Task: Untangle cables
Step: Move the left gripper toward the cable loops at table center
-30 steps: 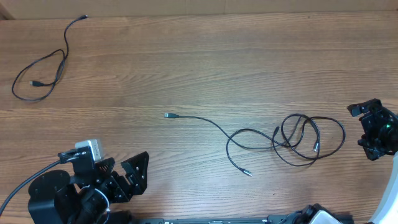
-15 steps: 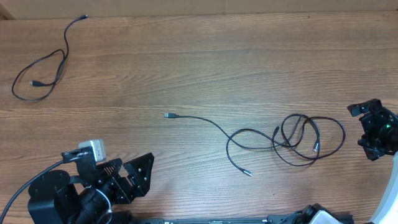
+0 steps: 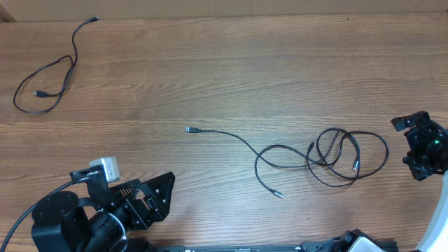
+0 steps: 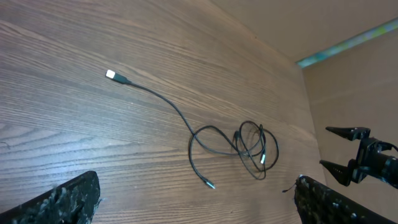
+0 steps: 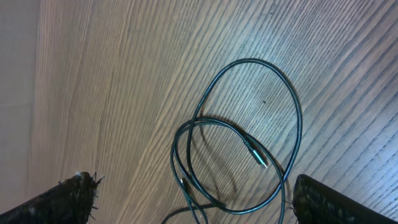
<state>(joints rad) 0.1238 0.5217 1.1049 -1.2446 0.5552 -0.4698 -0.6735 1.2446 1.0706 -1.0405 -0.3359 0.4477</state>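
Note:
A bundle of thin black cables (image 3: 318,159) lies tangled in loops on the wooden table at the right of centre. One strand runs out left to a plug (image 3: 187,129). A third cable (image 3: 73,49) lies apart at the far left. My left gripper (image 3: 159,197) is open and empty at the near left, far from the bundle. My right gripper (image 3: 409,147) is open and empty just right of the loops. The left wrist view shows the bundle (image 4: 239,140) ahead of the open jaws (image 4: 196,205). The right wrist view shows the loops and a plug (image 5: 256,154) between and ahead of the open jaws (image 5: 199,202).
The wooden table (image 3: 224,77) ends at a far edge along the top of the overhead view. The right gripper (image 4: 351,155) also shows in the left wrist view, at the right. A thick black cord (image 3: 28,206) trails from the left arm.
My left gripper has shifted slightly to the right along the near edge. The cables and the right gripper have not moved.

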